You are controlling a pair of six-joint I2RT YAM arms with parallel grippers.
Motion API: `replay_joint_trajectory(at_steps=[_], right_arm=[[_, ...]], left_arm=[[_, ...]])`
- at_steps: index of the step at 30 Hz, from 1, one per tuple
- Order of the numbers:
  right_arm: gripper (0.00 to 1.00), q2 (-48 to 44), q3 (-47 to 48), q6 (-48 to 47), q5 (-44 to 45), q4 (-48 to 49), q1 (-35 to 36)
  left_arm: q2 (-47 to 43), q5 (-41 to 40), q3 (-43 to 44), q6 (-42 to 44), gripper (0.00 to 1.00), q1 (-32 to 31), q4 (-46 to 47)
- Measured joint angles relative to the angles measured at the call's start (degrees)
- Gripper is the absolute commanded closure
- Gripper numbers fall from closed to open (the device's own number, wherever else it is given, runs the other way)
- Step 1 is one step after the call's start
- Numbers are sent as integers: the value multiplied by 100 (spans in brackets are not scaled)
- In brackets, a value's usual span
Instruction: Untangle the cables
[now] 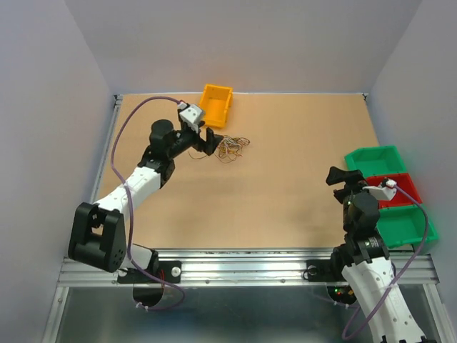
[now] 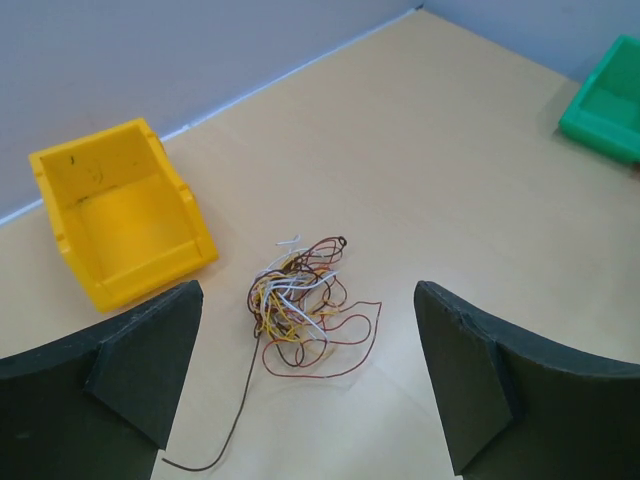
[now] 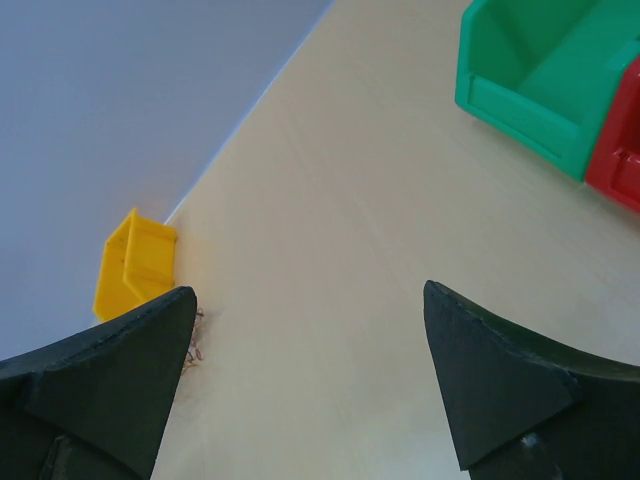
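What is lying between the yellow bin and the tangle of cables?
Nothing: in the left wrist view, only bare table separates the yellow bin from the cables; they do not touch.

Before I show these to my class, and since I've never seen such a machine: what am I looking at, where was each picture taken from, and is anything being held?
These are two robot arms bolted at the near edge of a wooden table. One picture looks down from above; the other two come from cameras on each wrist, so the dark shapes at the bottom are that arm's own fingers. The left claw is open, poised by a tangle of thin brown, yellow and white cables lying on the table beside a yellow bin. The right claw is also open, near the green bins and a red bin. Nothing is held.
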Motion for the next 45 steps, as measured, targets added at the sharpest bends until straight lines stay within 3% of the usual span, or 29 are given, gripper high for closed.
replay_joint_trajectory(at_steps=[4,11,16,23,28,30,33,34,38,45], right_arm=[[0,192,0,-70,-125,26,0],[0,566,0,-229,-293,46,0],[0,588,0,-348,-437,74,0],[0,297,0,-494,-575,94,0],[0,236,0,-549,-660,153,0],[0,232,0,-562,-695,155,0],[0,225,0,-581,-734,155,0],[0,227,0,-605,-763,160,0],[0,334,0,-778,-1121,275,0],[2,1596,-50,-1165,-3145,1762,-2]], left_arm=[[638,-1147,317,575,1,-723,-417],[2201,-2586,1154,1005,2,-1224,-1086],[3235,-3254,2002,1067,7,-1355,-1578],[3574,-3746,2444,1064,14,-1401,-2170],[3733,-3825,2892,1025,32,-1401,-2592],[3858,-3821,3077,1010,46,-1401,-2750],[3941,-3814,3121,962,78,-1403,-2940],[3974,-3810,3121,990,100,-1403,-3016],[3978,-3692,3121,968,100,-1403,-3220],[3073,-2621,2343,1064,100,-1429,-3130]])
